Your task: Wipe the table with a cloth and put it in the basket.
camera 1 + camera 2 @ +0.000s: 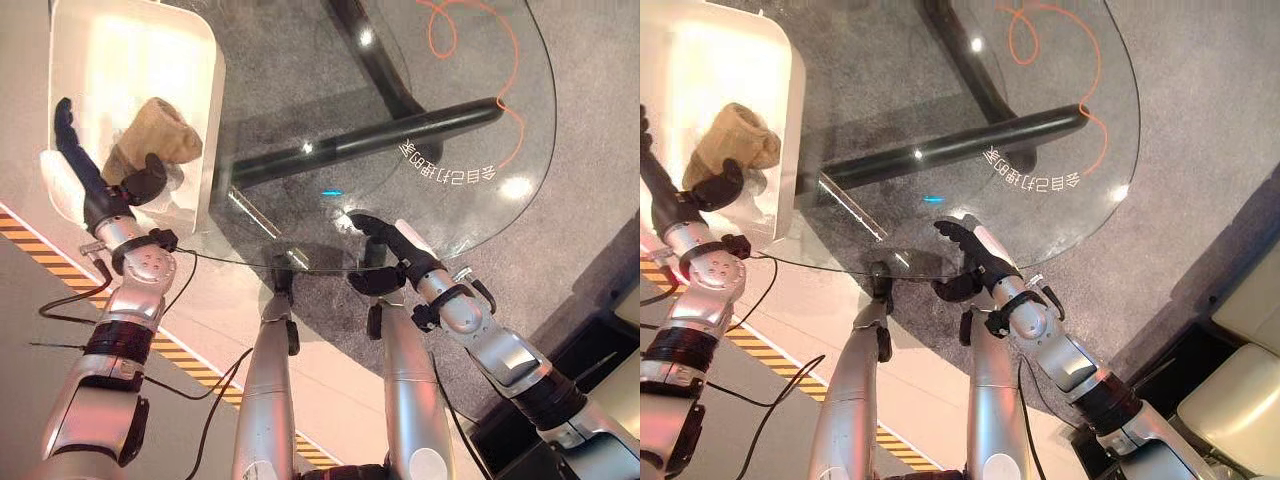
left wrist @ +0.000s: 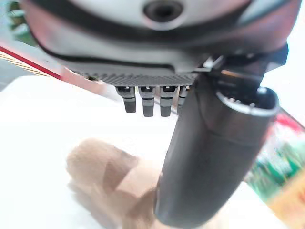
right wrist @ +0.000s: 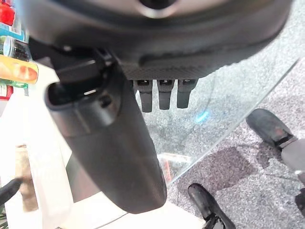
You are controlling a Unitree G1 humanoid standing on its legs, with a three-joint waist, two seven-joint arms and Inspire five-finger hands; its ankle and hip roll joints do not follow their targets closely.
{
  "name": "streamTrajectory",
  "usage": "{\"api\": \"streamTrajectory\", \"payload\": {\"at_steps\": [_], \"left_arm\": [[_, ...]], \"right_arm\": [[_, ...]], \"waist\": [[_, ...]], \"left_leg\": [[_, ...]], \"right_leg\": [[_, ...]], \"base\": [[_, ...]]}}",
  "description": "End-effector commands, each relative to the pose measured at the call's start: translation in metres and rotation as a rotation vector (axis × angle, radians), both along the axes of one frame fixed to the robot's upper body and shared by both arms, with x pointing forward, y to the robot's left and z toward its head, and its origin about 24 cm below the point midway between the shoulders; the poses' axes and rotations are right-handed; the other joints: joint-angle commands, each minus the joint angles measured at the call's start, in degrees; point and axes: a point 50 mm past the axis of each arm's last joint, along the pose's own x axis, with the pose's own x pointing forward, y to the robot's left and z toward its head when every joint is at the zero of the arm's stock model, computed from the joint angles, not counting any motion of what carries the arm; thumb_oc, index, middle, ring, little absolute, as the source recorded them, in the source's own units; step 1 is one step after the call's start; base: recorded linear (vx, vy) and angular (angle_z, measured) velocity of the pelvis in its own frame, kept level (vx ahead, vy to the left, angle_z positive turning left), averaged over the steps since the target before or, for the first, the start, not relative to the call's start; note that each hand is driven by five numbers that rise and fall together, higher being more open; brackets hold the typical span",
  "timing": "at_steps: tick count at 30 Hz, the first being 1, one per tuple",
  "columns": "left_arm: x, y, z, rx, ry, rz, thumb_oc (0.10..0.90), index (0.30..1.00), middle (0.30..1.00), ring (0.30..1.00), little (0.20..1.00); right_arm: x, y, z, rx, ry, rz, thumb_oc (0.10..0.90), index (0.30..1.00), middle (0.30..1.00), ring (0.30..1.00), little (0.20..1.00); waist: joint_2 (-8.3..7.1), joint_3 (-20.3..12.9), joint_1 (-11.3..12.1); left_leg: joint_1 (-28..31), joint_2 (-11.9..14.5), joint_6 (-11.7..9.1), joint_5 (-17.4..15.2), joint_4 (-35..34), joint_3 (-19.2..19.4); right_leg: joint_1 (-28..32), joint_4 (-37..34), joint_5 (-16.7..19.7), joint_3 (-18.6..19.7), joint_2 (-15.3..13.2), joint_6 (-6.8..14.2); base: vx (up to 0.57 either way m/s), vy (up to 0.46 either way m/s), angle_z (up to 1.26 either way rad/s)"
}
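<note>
Tan cloth (image 1: 155, 132) lay in the white basket (image 1: 205, 60). Left hand (image 1: 95, 180) had loose, straight fingers (image 1: 65, 125), its thumb above the cloth. Right hand (image 1: 385, 250) hovered open above the glass tabletop (image 1: 480, 120).

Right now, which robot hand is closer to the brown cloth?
The left robot hand is over the white basket beside the cloth. The right robot hand is far off at the glass table's edge.

Cloth (image 1: 157, 131) in basket (image 1: 205, 60), left of table (image 1: 470, 190)
</note>
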Motion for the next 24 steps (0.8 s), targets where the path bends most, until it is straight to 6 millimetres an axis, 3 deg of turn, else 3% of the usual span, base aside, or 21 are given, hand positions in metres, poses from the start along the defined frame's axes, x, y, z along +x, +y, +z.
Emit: {"api": "streamTrajectory", "payload": {"at_steps": [1,8,13,19,24], "left_arm": [[-0.025,0.034,0.033,-0.011,-0.195,0.022,0.8,0.9,0.9,0.9,0.9],[-0.039,0.026,0.021,-0.096,-0.251,-0.152,0.8,0.9,0.9,0.9,0.9],[-0.042,0.008,-0.006,-0.199,-0.183,-0.3,0.8,0.9,0.9,0.9,0.9],[-0.044,-0.01,-0.059,-0.347,0.024,-0.385,0.8,0.9,0.9,0.9,0.9],[-0.054,-0.04,-0.116,-0.496,0.259,-0.549,0.8,0.9,0.9,0.9,0.9]], "right_arm": [[-0.017,0.007,0.015,0.063,-0.114,0.041,0.8,0.9,0.9,0.9,0.9],[-0.025,-0.008,-0.003,0.063,-0.092,-0.03,0.8,0.9,0.9,0.9,0.9],[-0.03,-0.016,-0.027,0.085,-0.046,-0.085,0.8,0.9,0.9,0.9,0.9],[-0.036,-0.03,-0.065,0.204,0.087,-0.187,0.8,0.9,0.9,0.9,0.9],[-0.046,-0.044,-0.101,0.291,0.217,-0.306,0.8,0.9,0.9,0.9,0.9]], "waist": [[0.28,-1.4,1.3],[-0.2,-1.4,2.2],[-0.39,-1.4,3.0],[-0.44,-1.4,3.6],[-0.42,-1.4,3.8]], "left_leg": [[2.3,-5.1,4.2,-1.2,0.0,4.8],[7.6,-4.7,4.0,-1.3,-1.3,4.0],[11.2,-4.5,3.7,-1.0,-2.6,2.9],[16.7,-4.4,3.3,0.3,-4.9,1.6],[23.8,-3.9,2.6,0.8,-6.9,0.0]], "right_leg": [[6.7,-4.9,-1.4,-1.2,3.4,0.8],[12.0,-4.9,-3.1,-2.1,4.1,0.4],[15.7,-4.9,-4.1,-3.0,4.5,0.1],[21.2,-5.6,-4.8,-4.0,5.1,-0.2],[28.7,-7.3,-5.1,-4.0,5.5,-0.3]], "base": [[-0.04,-0.091,0.03],[-0.05,-0.121,0.03],[-0.07,-0.138,0.03],[-0.07,-0.134,-0.01],[-0.04,-0.132,-0.04]]}}
